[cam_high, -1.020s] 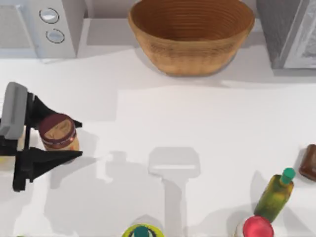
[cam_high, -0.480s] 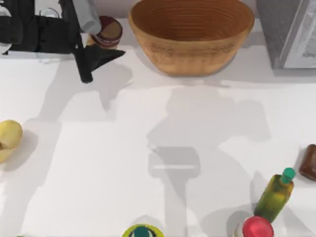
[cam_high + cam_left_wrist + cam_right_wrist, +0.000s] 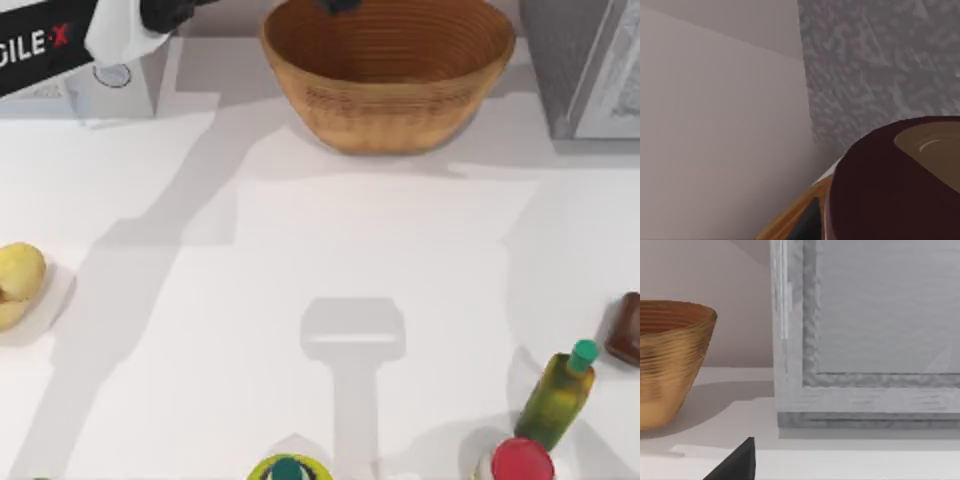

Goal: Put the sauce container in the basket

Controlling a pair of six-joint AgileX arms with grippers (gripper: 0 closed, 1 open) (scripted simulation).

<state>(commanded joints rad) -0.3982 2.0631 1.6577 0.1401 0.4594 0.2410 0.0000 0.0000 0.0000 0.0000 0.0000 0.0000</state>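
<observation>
Jaws of the left gripper (image 3: 338, 5) are clamped on the sauce container (image 3: 880, 190), whose dark maroon lid looms close in the left wrist view, with a dark part of the gripper just beside it and the tan rim of the basket (image 3: 785, 222) below. In the top view the left arm reaches in from the upper left corner, over a white appliance (image 3: 125, 85) with a round knob, and the gripper's dark tip hangs above the far inner side of the basket (image 3: 385, 125). The sauce container is thus raised over the basket opening, off the tabletop (image 3: 300, 250); whether it touches the wicker cannot be told.

The basket stands at the rear centre of the tabletop, upright, between the white appliance on the left and a grey appliance (image 3: 585, 65) on the right. The right wrist view shows the same basket beside the grey appliance's framed front.

The right gripper (image 3: 735, 465) is parked low over the tabletop, facing that appliance; whether its jaws are apart or together cannot be told.

Other items lie well apart from the basket: a yellow fruit (image 3: 18, 285) at the left edge, a yellow-green bottle (image 3: 558, 395) with a teal cap near the front right, a red-lidded container (image 3: 521, 462) just beside it, a brown object (image 3: 627, 328) at the right edge, and a teal-capped item (image 3: 288, 468) at the front edge.
</observation>
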